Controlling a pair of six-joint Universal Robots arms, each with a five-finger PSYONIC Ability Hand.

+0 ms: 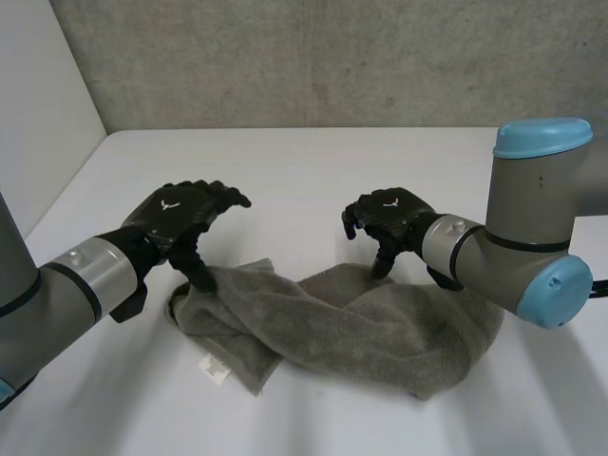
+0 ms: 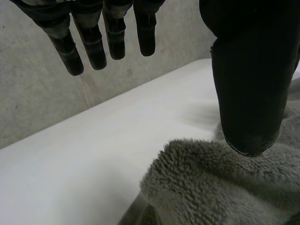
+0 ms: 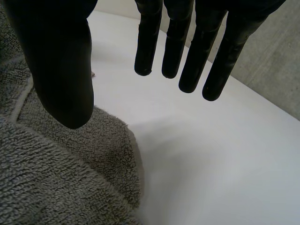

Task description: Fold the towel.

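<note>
My left hand [image 1: 185,217] and right hand [image 1: 391,218] are both open, holding nothing, thumbs pointing down at the far edge of the towel [image 1: 351,323] crumpled on the surface [image 1: 285,161], and it looks soft and floppy, so I'd pinch its corners.

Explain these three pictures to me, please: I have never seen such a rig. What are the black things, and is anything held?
This is a two-armed robot at a white table. The head view looks down from behind the arms, and each wrist view looks along one palm. The black parts are the left robot hand and the right robot hand. A crumpled grey towel lies on the table. Both hands are open, each thumb pointing down at the towel's far edge. Nothing is held.
</note>
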